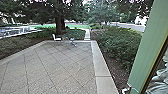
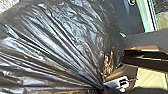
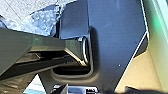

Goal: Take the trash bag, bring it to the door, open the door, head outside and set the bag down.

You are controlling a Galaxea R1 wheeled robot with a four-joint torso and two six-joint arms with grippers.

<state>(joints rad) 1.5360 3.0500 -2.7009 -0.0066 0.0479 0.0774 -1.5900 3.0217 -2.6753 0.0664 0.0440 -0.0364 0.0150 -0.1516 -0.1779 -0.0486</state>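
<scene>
Head view: stone paving [image 1: 57,67] beside shrubs [image 1: 117,41], left gripper [image 2: 103,87] clasping the trash bag [image 2: 62,42], right gripper's [image 3: 75,89] state I cannot tell.

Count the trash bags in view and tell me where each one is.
1. The black trash bag is at the robot's left wrist, its folds drawn together; the crinkled plastic in the right wrist view looks like part of it. Another could be hidden.

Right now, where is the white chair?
In the head view, the white chair stands left of centre, at the far edge of the paving, before the tree trunk.
</scene>
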